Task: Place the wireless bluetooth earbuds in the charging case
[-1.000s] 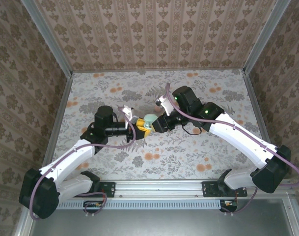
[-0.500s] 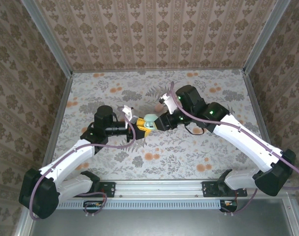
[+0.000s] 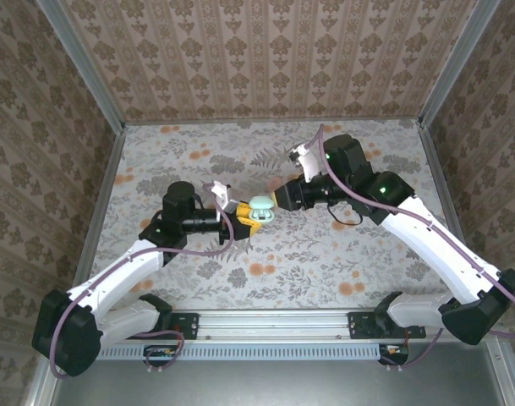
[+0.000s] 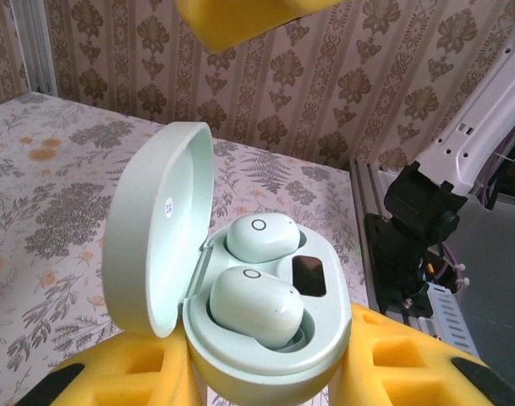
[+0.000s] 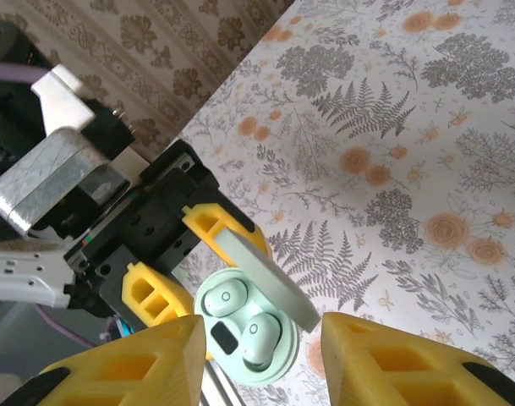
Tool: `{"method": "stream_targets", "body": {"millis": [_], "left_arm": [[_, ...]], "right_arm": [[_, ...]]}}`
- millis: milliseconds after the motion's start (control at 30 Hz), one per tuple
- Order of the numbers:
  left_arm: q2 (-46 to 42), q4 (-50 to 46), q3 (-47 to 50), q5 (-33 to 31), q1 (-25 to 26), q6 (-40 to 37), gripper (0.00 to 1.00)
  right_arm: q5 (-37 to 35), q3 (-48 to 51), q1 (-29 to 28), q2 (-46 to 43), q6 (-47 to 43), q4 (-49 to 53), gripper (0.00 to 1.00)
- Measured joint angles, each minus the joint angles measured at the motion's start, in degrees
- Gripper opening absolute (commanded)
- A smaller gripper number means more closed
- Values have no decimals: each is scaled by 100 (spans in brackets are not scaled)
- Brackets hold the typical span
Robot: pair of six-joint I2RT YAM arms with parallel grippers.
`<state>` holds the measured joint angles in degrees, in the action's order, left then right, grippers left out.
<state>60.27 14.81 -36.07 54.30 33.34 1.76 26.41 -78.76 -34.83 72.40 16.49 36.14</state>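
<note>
Surface: I see a table point(image 3: 325, 254) under a pale cloth printed with grey ferns and orange flowers, with a metal rail point(image 3: 274, 321) along its near edge at 6 o'clock.
Room: patterned brown wallpaper point(image 3: 265, 59) closes the table in at 9, 12 and 3 o'clock, with silver frame posts point(image 3: 79, 63) in the far corners.
Charging case: the mint-green charging case point(image 3: 261, 208) sits near the middle of the table view. It is held up clear of the cloth.
Lid: in my left wrist view the lid point(image 4: 156, 245) stands open and upright, at 9 o'clock of the case body.
Earbuds: both earbuds are seated in their wells inside the case, one nearer the camera point(image 4: 255, 304) and one behind it point(image 4: 261, 237), touching or nearly so. A small dark window lies just beside them at 3 o'clock.
Left gripper: the left gripper point(image 3: 240, 218) reaches in from 8 o'clock of the case, its yellow fingers point(image 4: 130, 381) clamped on the case body from both sides.
Right gripper: the right gripper point(image 3: 280, 197) hangs just beside the case at 2 o'clock. Its yellow fingers point(image 5: 384, 364) stand apart and hold nothing. From its own camera I look between them down onto the open case.
Arms: the two arms meet over the centre, apart from one another.
</note>
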Motion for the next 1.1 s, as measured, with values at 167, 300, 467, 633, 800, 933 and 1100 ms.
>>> {"method": "stream_targets", "body": {"millis": [167,300,467,633,800,933,1100], "left_arm": [[0,129,-2,17,11,17,16],[0,149,-2,17,39,15,16],[0,105,-61,-11,37,15,16],[-13,114,-79,-55,33,20,16],[-11,160,-79,-76,33,107,16],[-11,234,-79,-79,33,177,16],[-28,291,-79,-140,33,262,16]], "right_arm": [[365,-120,74,341,358,-214,30],[748,-223,83,649,592,-361,26],[1222,-223,83,710,756,-369,23],[1464,-96,83,568,782,-293,24],[1565,542,157,-170,1069,-503,27],[1587,844,343,-605,1504,-901,43],[1539,1095,409,-616,2127,-1366,55]]}}
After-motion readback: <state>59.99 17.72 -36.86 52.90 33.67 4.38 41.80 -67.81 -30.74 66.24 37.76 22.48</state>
